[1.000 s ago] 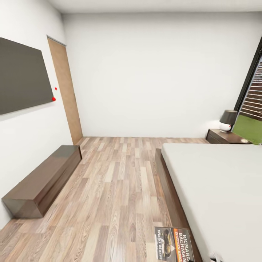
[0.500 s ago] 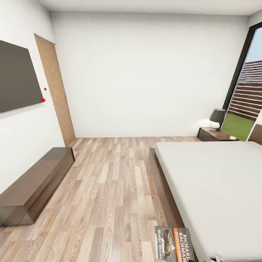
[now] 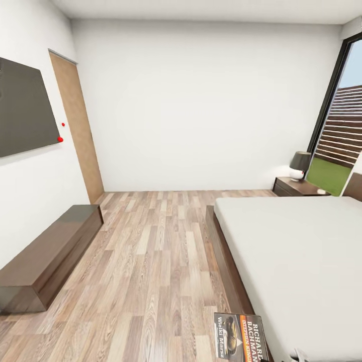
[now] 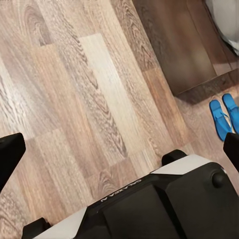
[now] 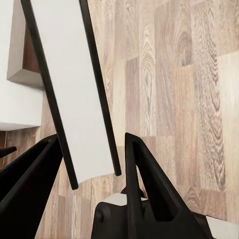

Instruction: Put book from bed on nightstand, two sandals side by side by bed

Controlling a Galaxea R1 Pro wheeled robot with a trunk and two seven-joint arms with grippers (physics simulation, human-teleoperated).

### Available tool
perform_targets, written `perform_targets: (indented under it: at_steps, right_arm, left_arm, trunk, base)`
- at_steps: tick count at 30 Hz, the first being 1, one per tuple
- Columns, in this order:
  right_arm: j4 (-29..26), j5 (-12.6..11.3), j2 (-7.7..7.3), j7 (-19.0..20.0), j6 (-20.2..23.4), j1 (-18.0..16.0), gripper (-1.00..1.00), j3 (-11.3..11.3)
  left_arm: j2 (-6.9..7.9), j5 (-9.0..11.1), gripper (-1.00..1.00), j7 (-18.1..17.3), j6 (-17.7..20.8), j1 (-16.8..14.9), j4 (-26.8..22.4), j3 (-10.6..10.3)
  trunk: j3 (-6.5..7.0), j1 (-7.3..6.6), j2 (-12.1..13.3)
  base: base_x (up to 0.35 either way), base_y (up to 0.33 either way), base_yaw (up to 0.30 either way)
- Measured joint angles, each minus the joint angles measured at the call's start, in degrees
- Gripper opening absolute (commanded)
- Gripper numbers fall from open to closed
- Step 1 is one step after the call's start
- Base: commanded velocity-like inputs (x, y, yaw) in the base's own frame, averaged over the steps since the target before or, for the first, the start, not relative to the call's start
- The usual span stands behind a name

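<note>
In the head view the book point(image 3: 239, 336), with its orange band and white lettering, hangs at the lower edge over the floor beside the bed point(image 3: 301, 261). Seen edge-on in the right wrist view, the book point(image 5: 74, 89) shows white pages between dark covers, and my right gripper point(image 5: 92, 169) is shut on it. The nightstand point(image 3: 296, 187) stands at the far side of the bed by the window. The two blue sandals point(image 4: 224, 117) lie close together on the wood floor in the left wrist view. My left gripper point(image 4: 119, 152) is open over bare floor, its fingers wide apart.
A lamp point(image 3: 300, 165) sits on the nightstand. A long low dark cabinet point(image 3: 48, 256) lines the left wall under a wall screen point(image 3: 25, 113), with a door point(image 3: 78, 130) beyond. My own base point(image 4: 149, 204) shows below the left gripper, near a dark wood frame corner point(image 4: 179, 45).
The whole head view has swung to the right, bringing more of the bed and window into sight. The book keeps its place in the picture, still held.
</note>
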Motion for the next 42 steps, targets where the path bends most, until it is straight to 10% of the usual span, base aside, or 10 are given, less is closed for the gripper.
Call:
perform_targets:
  at_steps: [42]
  right_arm:
    - [0.01,0.09,0.02,0.02,-0.07,0.00,-1.00,0.30]
  left_arm:
    - [-0.03,0.00,1.00,-0.01,0.00,-0.01,0.00,0.00]
  trunk:
    - [0.24,-0.03,-0.02]
  base:
    - [0.247,0.032,0.000]
